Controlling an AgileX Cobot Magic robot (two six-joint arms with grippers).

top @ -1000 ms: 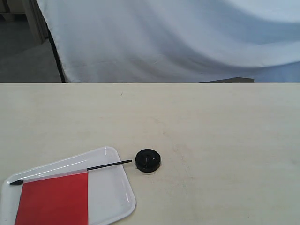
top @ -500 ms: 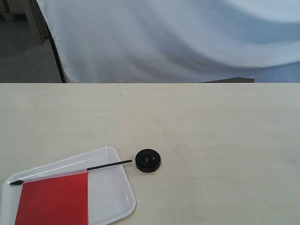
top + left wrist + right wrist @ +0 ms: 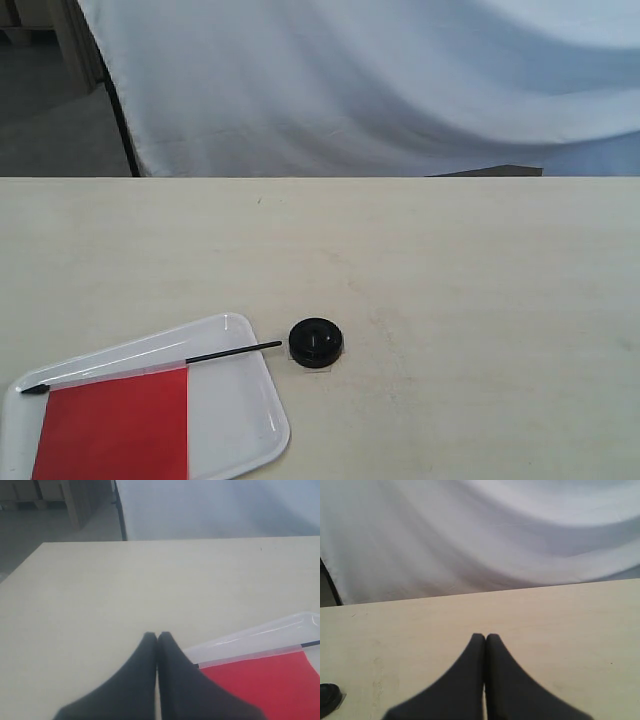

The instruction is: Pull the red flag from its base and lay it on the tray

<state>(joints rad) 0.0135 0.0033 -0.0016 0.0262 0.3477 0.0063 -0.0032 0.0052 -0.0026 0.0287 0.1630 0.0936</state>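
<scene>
The red flag (image 3: 115,425) lies flat on the white tray (image 3: 240,425) at the table's front left, its black stick (image 3: 230,352) reaching past the tray's rim toward the base. The black round base (image 3: 316,342) stands alone on the table just right of the tray. Neither gripper appears in the exterior view. In the left wrist view my left gripper (image 3: 157,636) is shut with nothing in it, beside the tray (image 3: 250,642) and the flag (image 3: 265,680). My right gripper (image 3: 485,637) is shut on nothing over bare table, with the base (image 3: 327,698) at the frame's edge.
A white cloth backdrop (image 3: 380,80) hangs behind the table's far edge (image 3: 320,178). A dark stand pole (image 3: 122,120) rises at the back left. The light wooden table (image 3: 480,300) stretches to the right of the base.
</scene>
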